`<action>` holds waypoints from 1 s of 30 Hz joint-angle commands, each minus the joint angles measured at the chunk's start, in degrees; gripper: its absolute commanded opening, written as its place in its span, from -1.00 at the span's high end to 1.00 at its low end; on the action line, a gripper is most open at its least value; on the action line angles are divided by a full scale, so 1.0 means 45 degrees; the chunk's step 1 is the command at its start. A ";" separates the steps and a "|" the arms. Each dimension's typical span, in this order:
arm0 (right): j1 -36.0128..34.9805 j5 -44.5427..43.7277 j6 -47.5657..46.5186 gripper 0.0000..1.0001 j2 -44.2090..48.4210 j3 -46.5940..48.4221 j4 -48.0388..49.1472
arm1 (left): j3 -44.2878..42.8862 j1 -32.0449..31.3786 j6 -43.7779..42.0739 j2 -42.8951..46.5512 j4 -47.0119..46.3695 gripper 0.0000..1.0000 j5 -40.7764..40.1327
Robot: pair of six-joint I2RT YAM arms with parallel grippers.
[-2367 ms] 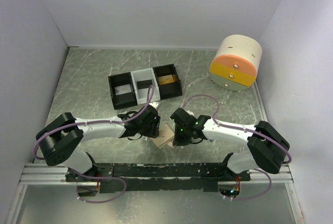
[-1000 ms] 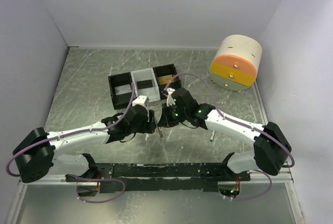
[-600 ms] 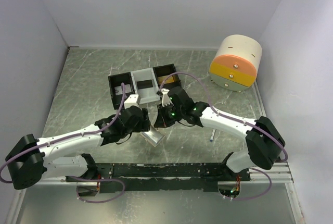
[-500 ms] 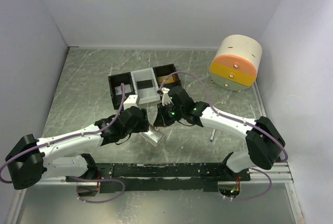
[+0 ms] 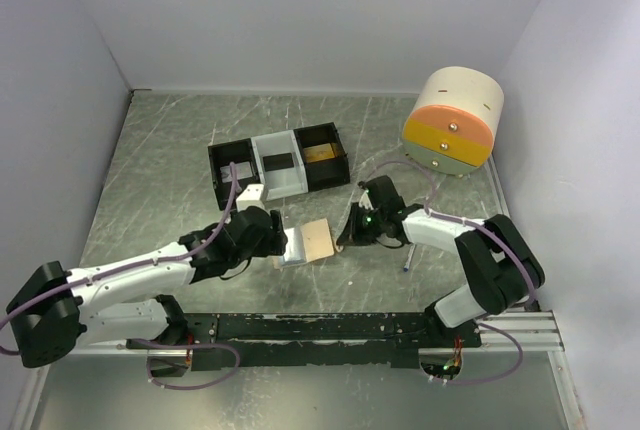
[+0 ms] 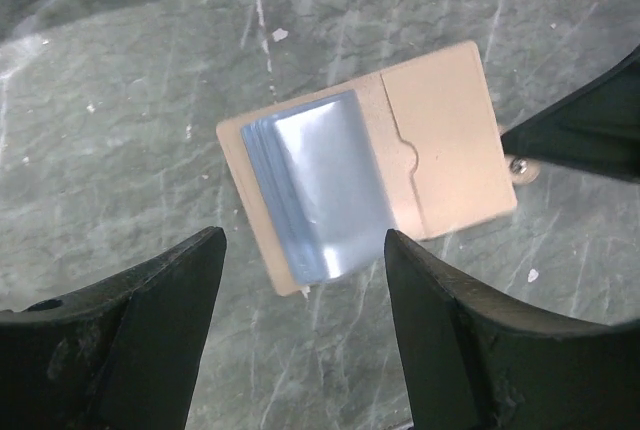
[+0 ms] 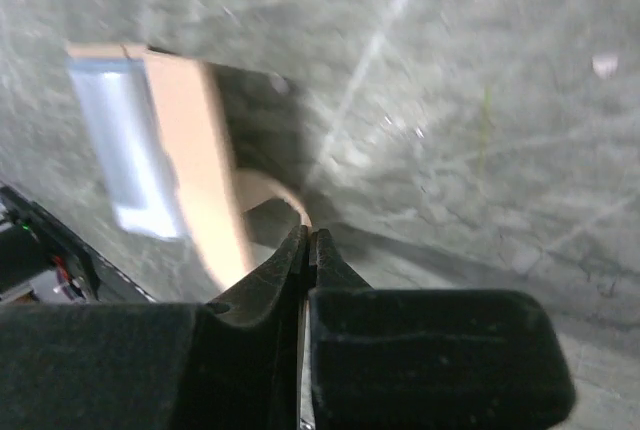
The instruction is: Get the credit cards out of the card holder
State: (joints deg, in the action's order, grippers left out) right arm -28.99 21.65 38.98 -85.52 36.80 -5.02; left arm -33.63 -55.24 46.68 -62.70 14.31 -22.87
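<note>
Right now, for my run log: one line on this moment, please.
card holder: open, silvery-blue inside up | left tool: open, above it | right tool: shut on its tab

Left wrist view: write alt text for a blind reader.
A tan card holder lies open on the grey table, its left half silvery-blue. The open left gripper hovers above; the right gripper holds its right edge.

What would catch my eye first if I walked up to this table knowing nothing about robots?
Probably the tan card holder lying open mid-table, silvery-blue inside up, with the left pincer spread open over it and the right pincer shut on its tab. Then the round cream drawer box with orange and yellow fronts at the back right, and the black-and-white three-compartment tray beyond the holder.
</note>
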 commanded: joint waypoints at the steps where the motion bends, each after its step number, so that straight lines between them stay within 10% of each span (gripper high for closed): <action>1: -0.0037 -0.0035 0.0341 1.00 0.0177 -0.0625 0.0075 | 0.0017 -0.0058 -0.0562 -0.0436 -0.1297 -0.53 0.0828; 13: -0.0041 -0.0666 0.0388 1.00 0.0255 -0.1400 0.0062 | -0.1109 0.0155 -0.1478 -0.3941 -0.2830 -0.38 0.2918; 30: -0.0039 -0.1041 0.0167 1.00 0.0009 -0.1348 -0.0115 | -0.0768 0.0558 -0.1331 -0.3841 -0.4037 -0.06 0.4342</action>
State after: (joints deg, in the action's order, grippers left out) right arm -29.10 20.58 40.95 -84.33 31.77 -3.31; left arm -36.71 -53.06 40.91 -81.17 -1.15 -5.43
